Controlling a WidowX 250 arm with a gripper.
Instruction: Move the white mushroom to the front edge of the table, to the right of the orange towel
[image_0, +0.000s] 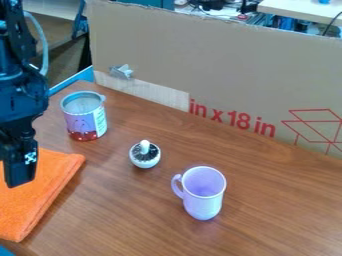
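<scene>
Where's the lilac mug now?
The lilac mug stands upright on the wooden table, right of centre in the camera view, below and right of the small round white object.

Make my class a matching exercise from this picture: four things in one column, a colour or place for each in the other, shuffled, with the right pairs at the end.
Things
1. Can
2. Mug
3. Cloth
4. Gripper

Descriptions
A. Orange, lying flat on the table
B. Black, at the left edge of the view
C. Pale lilac, upright, with a handle
D. Open-topped, the nearest of the four to the cardboard

Right pairs: 1-D, 2-C, 3-A, 4-B
</scene>
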